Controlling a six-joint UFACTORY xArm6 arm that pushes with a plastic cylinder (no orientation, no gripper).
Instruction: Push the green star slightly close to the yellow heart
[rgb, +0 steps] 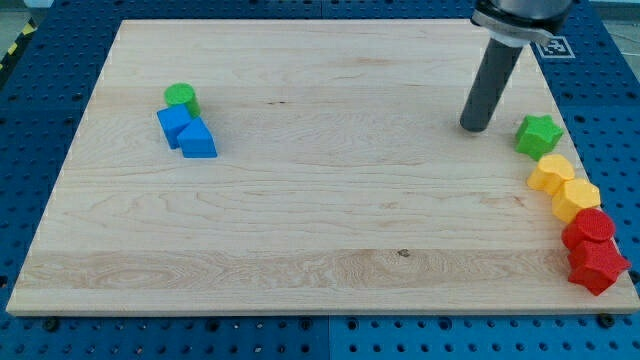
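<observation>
Approach step: rod lined up beside the star, push not yet made.

The pale, grained wooden board (300, 200) carries everything. There is no claw: my tip (474, 127), the end of a smooth dark rod, holds nothing, standing near the green plastic star (538, 134) on its left. The star sits just above the yellow plastic heart (551, 173), apparently touching already, so only a light downward nudge seems needed.

Worktop: pale wooden board (320, 200) with visible grain, filling most of the view
Surround: blue perforated panel (30, 120) on every side; black-and-white marker tag (556, 45) at top right; yellow-black striped edge (12, 50) at top left
Light: even; soft shadows
</observation>
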